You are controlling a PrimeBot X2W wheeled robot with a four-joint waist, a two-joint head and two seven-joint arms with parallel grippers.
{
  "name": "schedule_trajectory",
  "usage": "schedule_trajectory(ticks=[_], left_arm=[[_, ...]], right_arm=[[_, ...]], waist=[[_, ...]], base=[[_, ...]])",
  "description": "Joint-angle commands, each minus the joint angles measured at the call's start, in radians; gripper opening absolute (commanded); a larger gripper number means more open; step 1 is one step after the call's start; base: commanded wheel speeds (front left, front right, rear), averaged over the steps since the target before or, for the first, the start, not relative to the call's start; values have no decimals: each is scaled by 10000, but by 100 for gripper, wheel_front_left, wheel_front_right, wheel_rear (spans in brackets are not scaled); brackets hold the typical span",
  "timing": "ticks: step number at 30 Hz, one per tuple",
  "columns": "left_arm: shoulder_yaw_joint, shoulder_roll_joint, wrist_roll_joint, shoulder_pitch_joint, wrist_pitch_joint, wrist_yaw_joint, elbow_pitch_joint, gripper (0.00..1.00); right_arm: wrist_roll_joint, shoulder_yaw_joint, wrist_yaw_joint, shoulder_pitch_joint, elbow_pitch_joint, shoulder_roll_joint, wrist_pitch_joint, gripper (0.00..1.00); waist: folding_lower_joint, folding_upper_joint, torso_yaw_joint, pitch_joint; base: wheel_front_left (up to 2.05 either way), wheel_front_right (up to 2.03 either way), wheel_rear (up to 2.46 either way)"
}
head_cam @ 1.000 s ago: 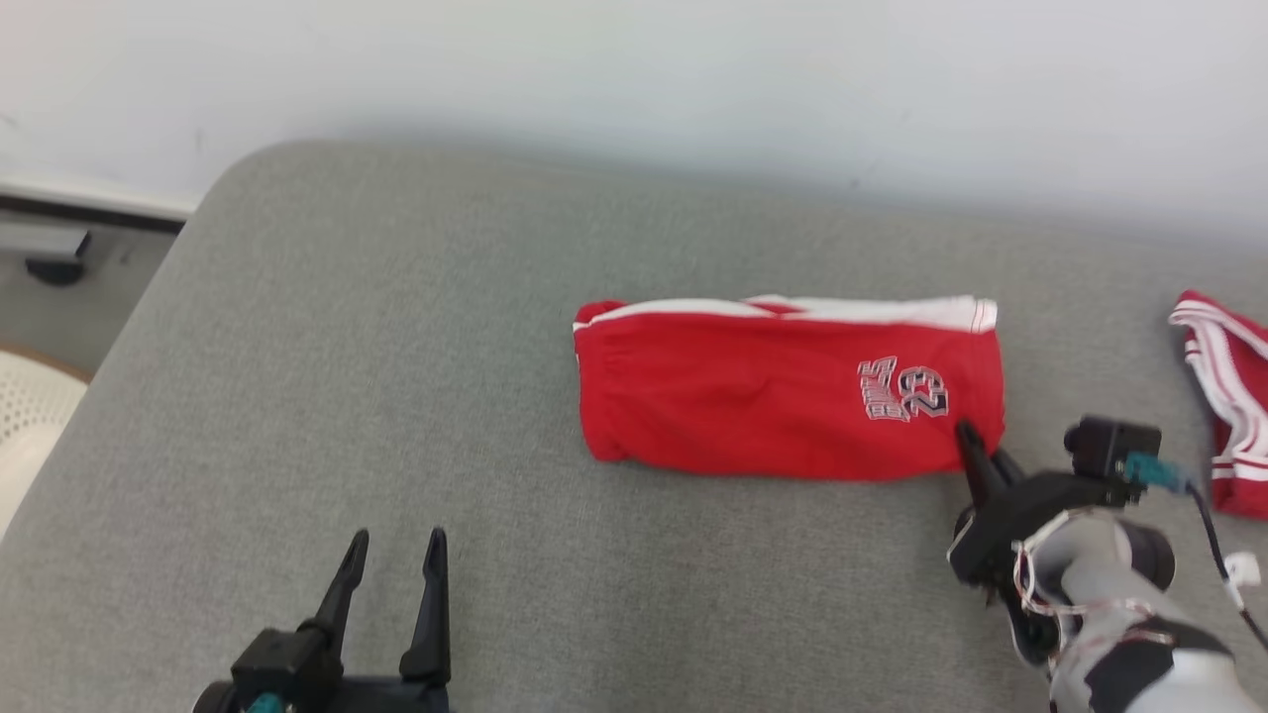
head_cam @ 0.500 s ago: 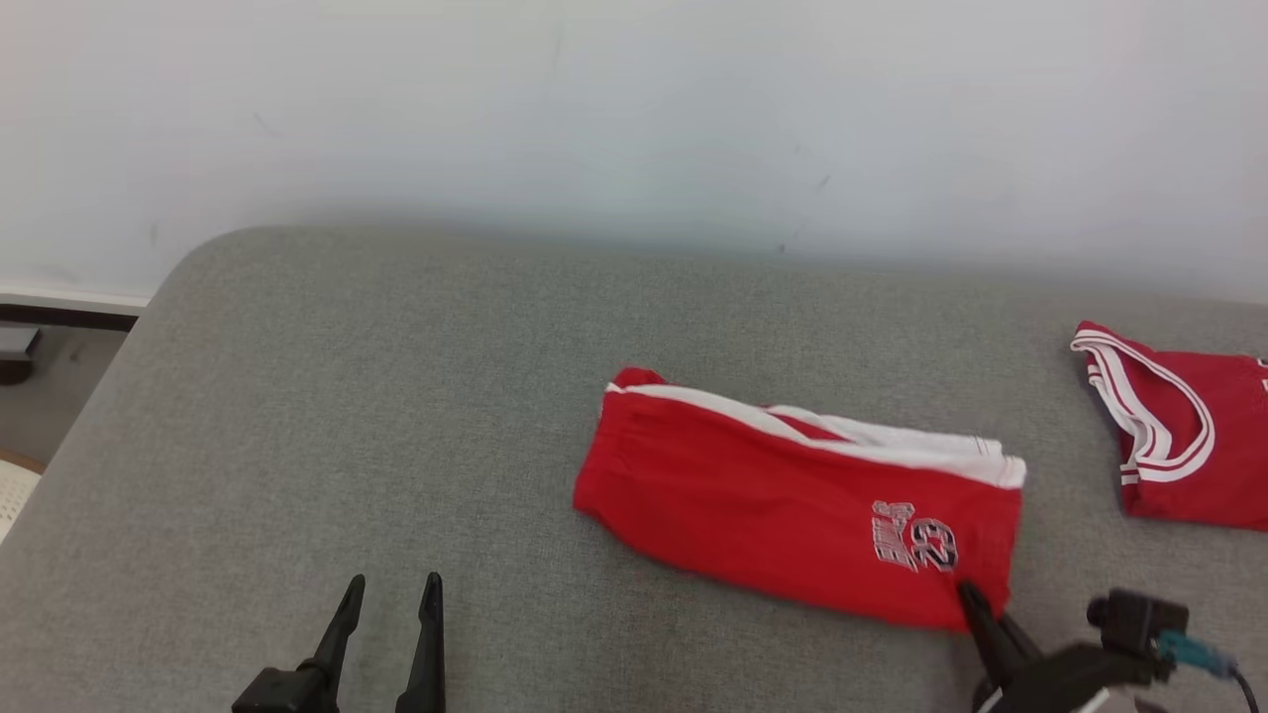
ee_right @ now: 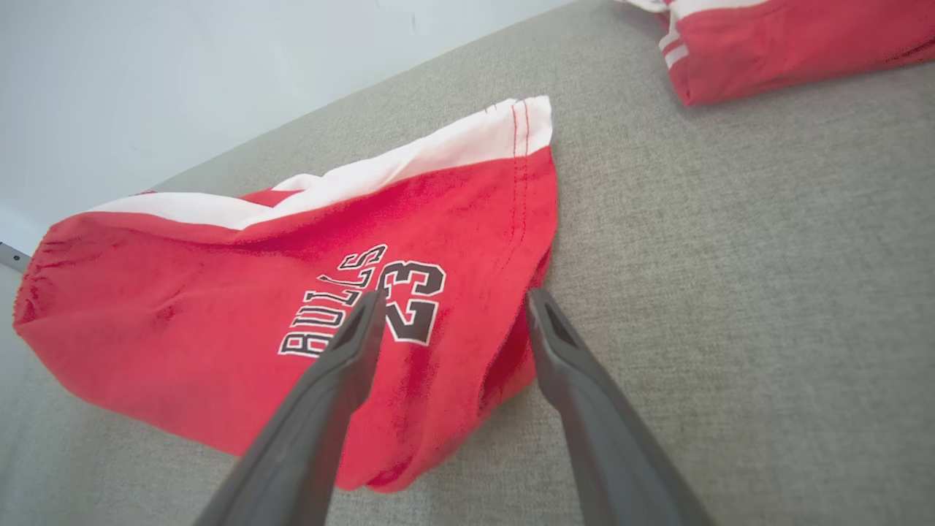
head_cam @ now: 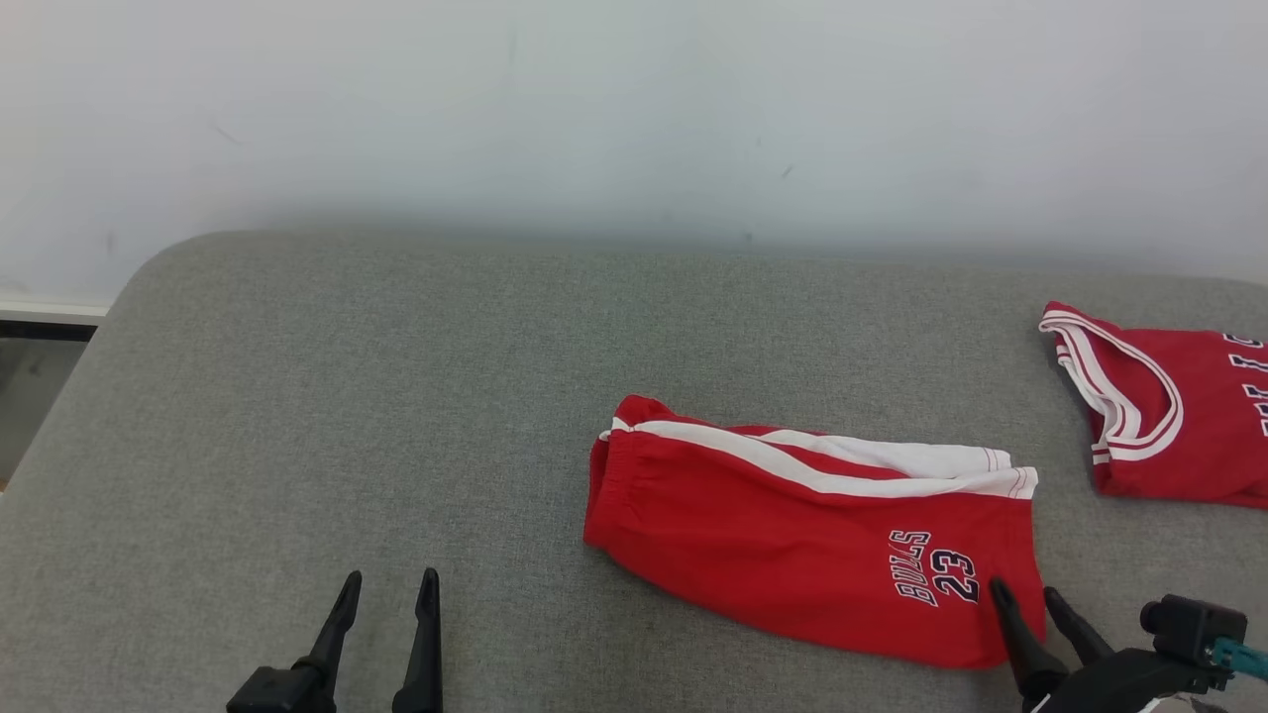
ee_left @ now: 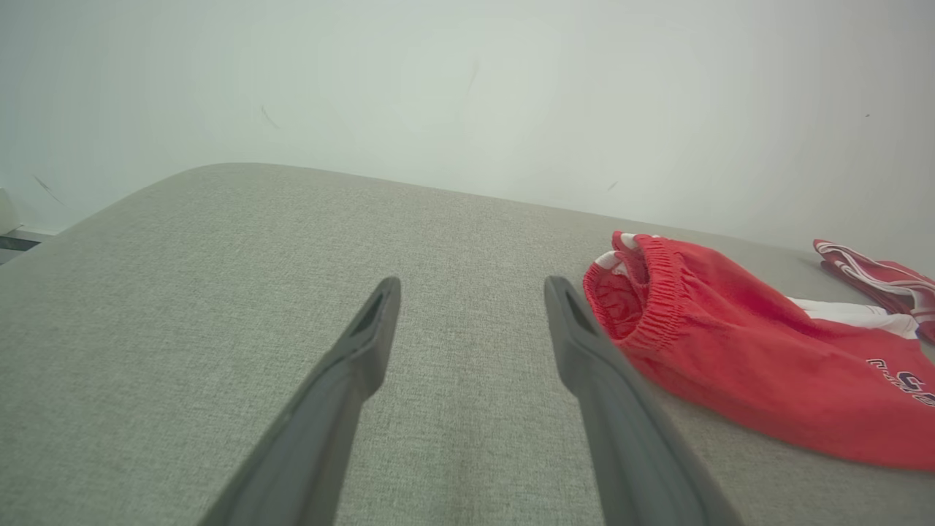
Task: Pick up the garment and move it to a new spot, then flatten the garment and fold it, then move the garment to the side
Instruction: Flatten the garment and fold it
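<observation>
The garment (head_cam: pixel 792 535) is a pair of red shorts with white side stripes and "BULLS 23" print, lying folded on the grey padded surface (head_cam: pixel 396 396). My right gripper (head_cam: pixel 1025 591) stands open at the shorts' near right corner. In the right wrist view that gripper (ee_right: pixel 454 298) has its fingers spread over the printed corner of the garment (ee_right: pixel 219 307), gripping nothing. My left gripper (head_cam: pixel 390 579) is open at the lower left, well apart from the shorts. Its wrist view shows the left gripper (ee_left: pixel 473 288) over bare surface, with the shorts' waistband (ee_left: pixel 650 292) just to the right.
A second red garment with white trim (head_cam: pixel 1159 416) lies at the right edge of the surface, a gap away from the shorts. A white wall (head_cam: pixel 634 119) runs behind. The surface's rounded left edge drops toward the floor (head_cam: pixel 30 376).
The head camera has shifted, so the whole picture moved. My right gripper, which was shut on the shorts' near right corner, has opened and let it go. The left gripper stays open.
</observation>
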Motion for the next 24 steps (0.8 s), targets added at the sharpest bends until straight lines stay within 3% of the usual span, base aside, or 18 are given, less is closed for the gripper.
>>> schedule_trajectory(ticks=[1,6,14,24], left_arm=[[31,6,-54,25,-31,-57,-7,100],[102,4,244,59,-31,18,-245,100],[-19,10,975,338,-31,2,-308,100],[11,11,1212,454,-31,-2,-229,100]], right_arm=[[-295,-245,-19,-25,-125,8,-23,100],[-1229,-1154,-19,-468,-130,263,454,100],[-2619,-1917,-19,-1291,1351,716,669,100],[-3016,-2198,-19,-2041,3225,1387,644,100]], waist=[[0,-1,-1,-10],[0,-1,17,-32],[0,-1,137,20],[0,-1,303,196]], base=[[0,0,0],[0,0,0],[0,0,0],[0,0,0]])
